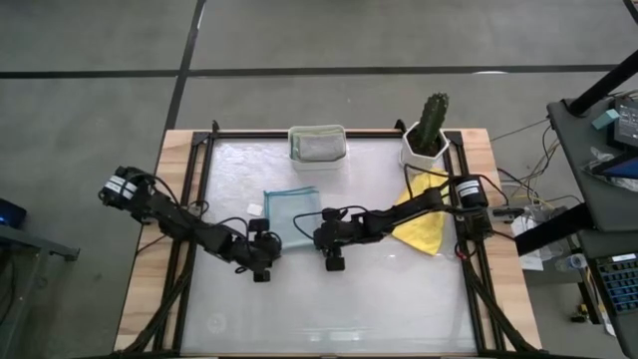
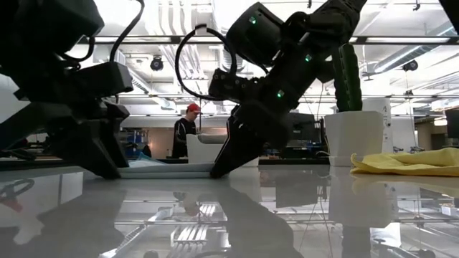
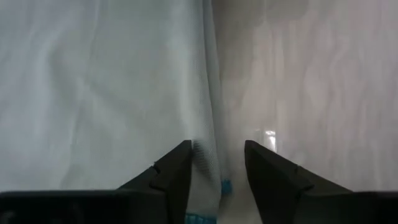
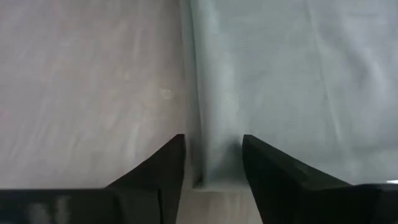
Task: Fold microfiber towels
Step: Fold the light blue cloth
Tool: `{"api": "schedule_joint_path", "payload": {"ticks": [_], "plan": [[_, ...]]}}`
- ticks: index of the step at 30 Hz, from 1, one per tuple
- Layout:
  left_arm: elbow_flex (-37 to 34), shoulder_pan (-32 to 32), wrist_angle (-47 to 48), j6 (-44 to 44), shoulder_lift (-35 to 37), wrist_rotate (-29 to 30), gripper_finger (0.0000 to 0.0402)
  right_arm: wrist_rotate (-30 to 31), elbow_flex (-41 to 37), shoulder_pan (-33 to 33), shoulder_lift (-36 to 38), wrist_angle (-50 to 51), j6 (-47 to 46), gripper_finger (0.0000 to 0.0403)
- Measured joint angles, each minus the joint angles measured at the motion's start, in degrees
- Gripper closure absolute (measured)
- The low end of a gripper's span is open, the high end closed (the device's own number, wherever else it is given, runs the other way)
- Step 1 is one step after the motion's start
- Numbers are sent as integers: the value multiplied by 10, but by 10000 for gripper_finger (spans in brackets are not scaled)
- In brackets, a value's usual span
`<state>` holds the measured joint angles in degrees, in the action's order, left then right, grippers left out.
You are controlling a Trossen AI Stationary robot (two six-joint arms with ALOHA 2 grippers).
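White tub at table's far edge, potted cactus in far-right corner, person behind

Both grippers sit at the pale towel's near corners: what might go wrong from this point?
1. The left gripper has only the pale towel's edge between open fingers; closing may catch too little cloth.
2. The right gripper straddles a corner similarly; uneven grips could skew the fold.
3. The right arm passes over the yellow towel and might drag it.
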<state>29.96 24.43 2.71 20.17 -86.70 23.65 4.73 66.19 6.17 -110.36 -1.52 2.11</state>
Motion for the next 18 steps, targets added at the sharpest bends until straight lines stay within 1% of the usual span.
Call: {"api": "schedule_joint_path", "payload": {"ticks": [4,8,9,13,15,18], "plan": [[-2,-1,8,5,2,-1,322,-4,1,-2,-7,-1,0,274],[-2,-1,12,4,4,3,386,-8,1,-2,-9,-1,1,318],[-2,-1,12,4,5,4,393,-8,1,-2,-8,-1,4,330],[2,-1,16,2,14,1,395,-9,1,0,3,8,15,381],[4,-2,17,-4,24,-21,399,-10,1,-1,15,20,16,390],[6,-1,24,-10,55,-59,399,-37,16,-1,36,47,4,393]]}}
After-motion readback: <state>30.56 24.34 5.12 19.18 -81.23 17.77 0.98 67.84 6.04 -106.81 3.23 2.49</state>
